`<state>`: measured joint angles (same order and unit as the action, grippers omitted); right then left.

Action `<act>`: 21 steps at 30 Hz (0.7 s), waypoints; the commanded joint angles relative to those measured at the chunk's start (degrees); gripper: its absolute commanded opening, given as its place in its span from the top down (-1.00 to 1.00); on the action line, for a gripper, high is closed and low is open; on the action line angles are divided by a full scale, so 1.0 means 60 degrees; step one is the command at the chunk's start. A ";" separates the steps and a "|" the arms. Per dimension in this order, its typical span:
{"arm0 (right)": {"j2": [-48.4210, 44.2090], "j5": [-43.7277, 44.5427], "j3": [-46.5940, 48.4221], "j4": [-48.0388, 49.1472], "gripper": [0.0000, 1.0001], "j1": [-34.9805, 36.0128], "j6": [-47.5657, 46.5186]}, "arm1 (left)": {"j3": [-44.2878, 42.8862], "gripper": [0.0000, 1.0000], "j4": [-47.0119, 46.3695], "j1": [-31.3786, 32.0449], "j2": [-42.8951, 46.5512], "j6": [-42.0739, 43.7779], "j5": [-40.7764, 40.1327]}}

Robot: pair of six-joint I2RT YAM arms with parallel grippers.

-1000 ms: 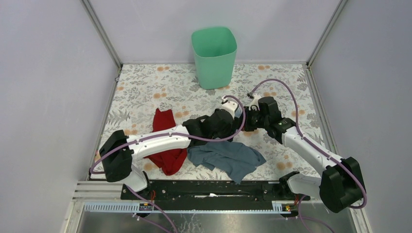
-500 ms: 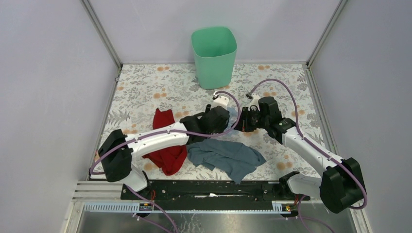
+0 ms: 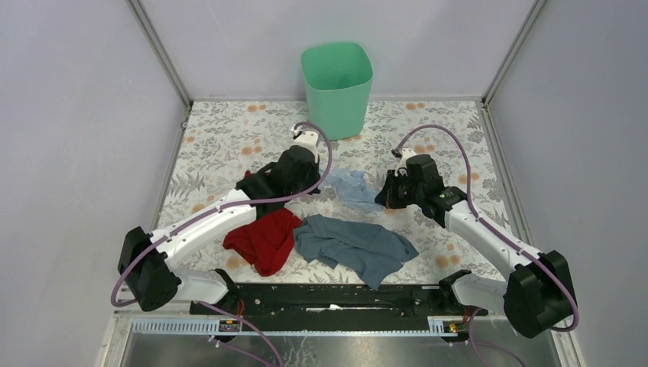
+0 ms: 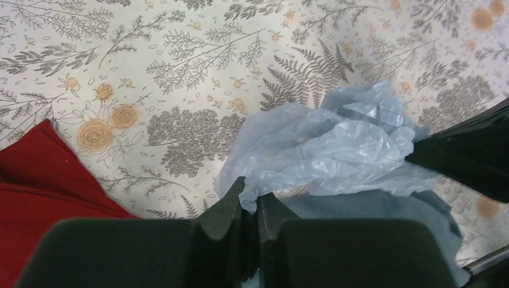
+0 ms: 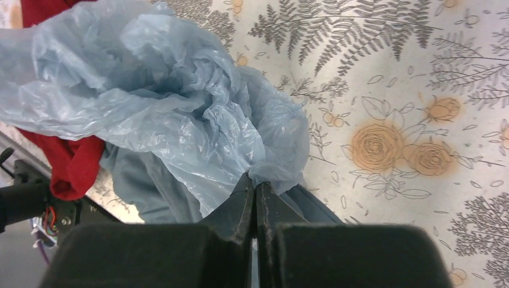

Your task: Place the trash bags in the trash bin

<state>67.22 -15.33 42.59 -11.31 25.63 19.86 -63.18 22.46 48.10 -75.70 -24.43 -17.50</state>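
Pale-blue trash bag point(image 3: 353, 189) is seen stretched between the two claws; left claw point(image 4: 249, 193) is clamped on one edge, right claw point(image 5: 255, 183) on the other. Floral-print worktop point(image 3: 229, 138) is enclosed by plain pale walls point(image 3: 76, 115).

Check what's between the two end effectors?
The bag, spanning the gap: left end effector and right end effector each pinch one end. Top view shows it; both wrist views confirm the pinches.

A red cloth point(image 3: 264, 241) lies just beside a grey-blue cloth point(image 3: 355, 246) on the floral-patterned table point(image 3: 221, 145).
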 commanded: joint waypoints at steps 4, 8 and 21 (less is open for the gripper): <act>-0.0100 0.3016 0.0599 -0.0542 0.98 0.0062 -0.0134 | 0.0565 1.00 -0.0339 -0.0898 0.0357 -0.0245 0.1428; -0.0096 0.4904 0.0695 -0.0440 0.72 0.0065 -0.0512 | 0.0753 1.00 -0.0716 -0.1518 0.0633 -0.0328 0.2300; 0.1416 0.5182 0.2070 -0.0684 0.07 0.0065 -0.1348 | 0.2257 1.00 -0.4018 -0.4069 0.0140 -0.3057 0.8342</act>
<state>73.63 14.17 49.41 -14.28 25.78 14.06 -54.11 10.55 28.64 -74.74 -33.50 18.33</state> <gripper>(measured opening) 0.385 0.009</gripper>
